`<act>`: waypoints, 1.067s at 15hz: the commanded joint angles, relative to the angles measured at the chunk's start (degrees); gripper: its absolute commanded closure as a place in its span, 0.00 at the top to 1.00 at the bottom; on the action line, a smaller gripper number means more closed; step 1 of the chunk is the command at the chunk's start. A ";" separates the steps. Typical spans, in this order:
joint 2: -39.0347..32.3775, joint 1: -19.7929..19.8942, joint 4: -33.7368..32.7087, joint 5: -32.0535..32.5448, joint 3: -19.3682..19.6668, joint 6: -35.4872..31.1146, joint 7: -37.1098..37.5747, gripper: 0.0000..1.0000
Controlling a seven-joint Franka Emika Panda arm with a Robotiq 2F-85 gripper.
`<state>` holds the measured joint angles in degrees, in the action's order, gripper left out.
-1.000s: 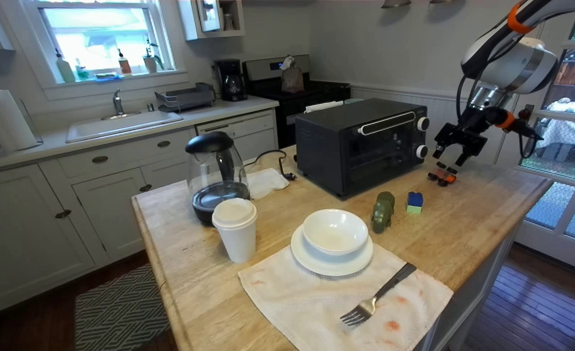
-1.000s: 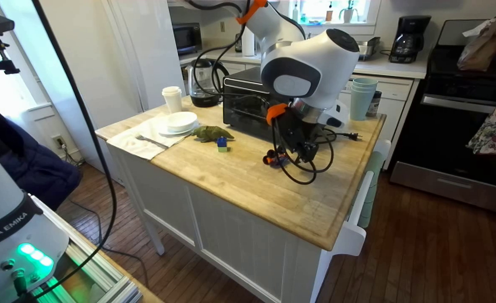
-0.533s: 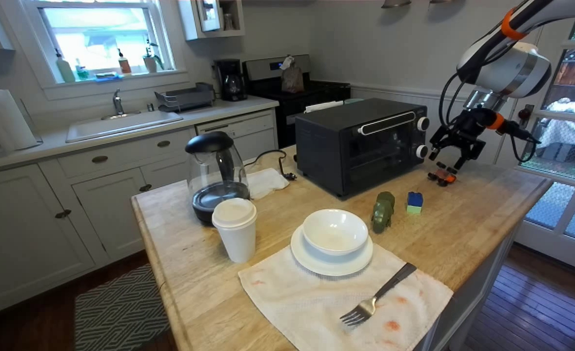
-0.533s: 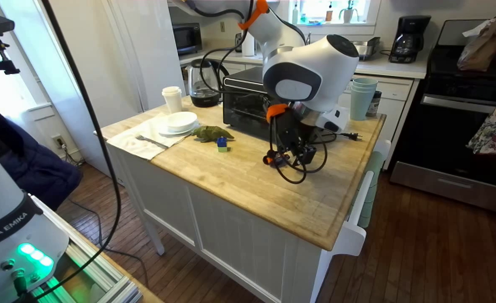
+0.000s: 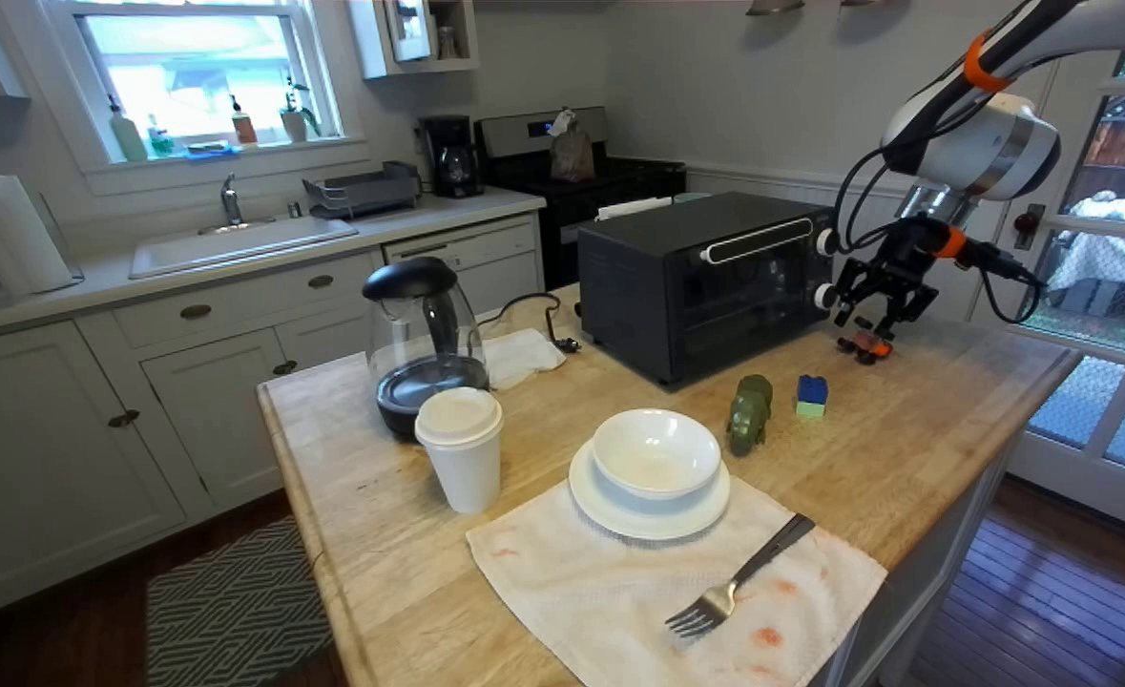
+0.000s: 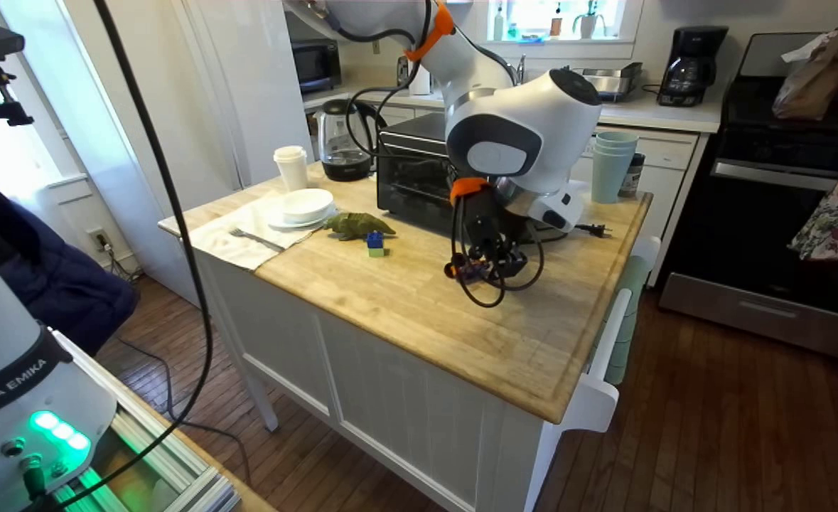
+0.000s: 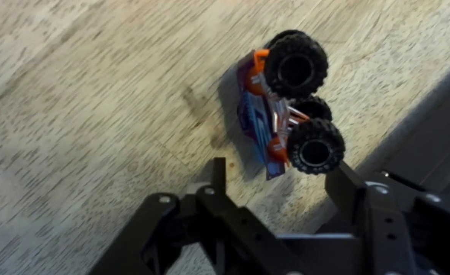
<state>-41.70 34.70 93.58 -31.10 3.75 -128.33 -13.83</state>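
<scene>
A toy monster truck (image 7: 261,122) in blue, purple and orange with big black wheels lies on the wooden island top. It also shows in both exterior views (image 5: 865,347) (image 6: 465,270). Its wheel hubs face the wrist camera, so it seems to lie on its side. My gripper (image 7: 275,172) is open and holds nothing. Its fingertips are at one end of the truck, one on each side. The right finger (image 7: 345,187) shows close to a wheel; I cannot tell if they touch. In an exterior view the gripper (image 5: 863,322) hangs just over the truck.
A black toaster oven (image 5: 634,296) stands close beside the gripper; its dark side (image 7: 434,130) fills the wrist view's right edge. A green toy dinosaur (image 5: 749,415), a blue-and-green block (image 5: 811,396), a white bowl (image 5: 656,453), a fork (image 5: 743,577), a cup (image 5: 462,458) and a kettle (image 5: 433,382) are also there.
My gripper has moved down to the truck. Its fingers show nearer each other in an exterior view. The truck has not moved.
</scene>
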 commanded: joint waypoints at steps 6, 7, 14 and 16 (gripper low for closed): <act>-1.72 -1.25 -2.72 1.33 1.06 1.57 4.26 0.14; -1.69 -1.24 -2.73 1.40 1.09 1.69 4.35 0.05; -0.44 -2.05 -2.47 3.69 2.23 4.61 6.81 0.00; 0.78 -3.68 -1.56 6.08 3.83 4.61 9.16 0.00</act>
<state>-41.99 33.41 92.54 -28.41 5.11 -125.79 -8.75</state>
